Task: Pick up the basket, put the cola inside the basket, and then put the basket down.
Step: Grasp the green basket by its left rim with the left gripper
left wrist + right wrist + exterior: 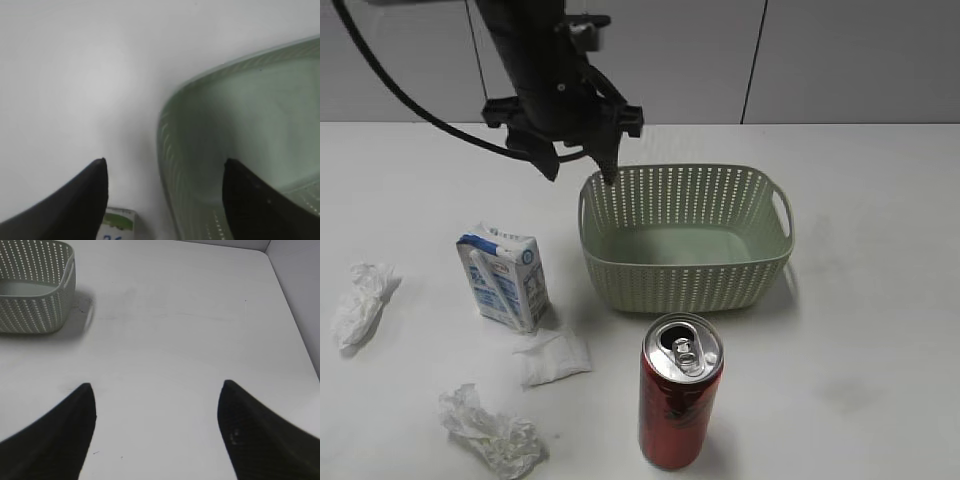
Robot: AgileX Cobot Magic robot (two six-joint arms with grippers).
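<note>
The pale green basket (686, 265) stands empty on the white table, in the middle. The dark-red cola can (679, 404) stands upright in front of it, pull tab up. My left gripper (582, 170) is open and hovers over the basket's back-left corner, one finger outside the wall and one over the rim. In the left wrist view the open fingers (165, 165) straddle the basket wall (172, 150). My right gripper (156, 387) is open and empty over bare table; the basket (35, 295) lies far to its left. The right gripper is out of the exterior view.
A blue-and-white carton (504, 276) stands left of the basket; its top shows in the left wrist view (117, 225). Crumpled tissues lie at the left (362, 300), front left (490, 432) and beside the carton (553, 356). A grey wall runs behind the table.
</note>
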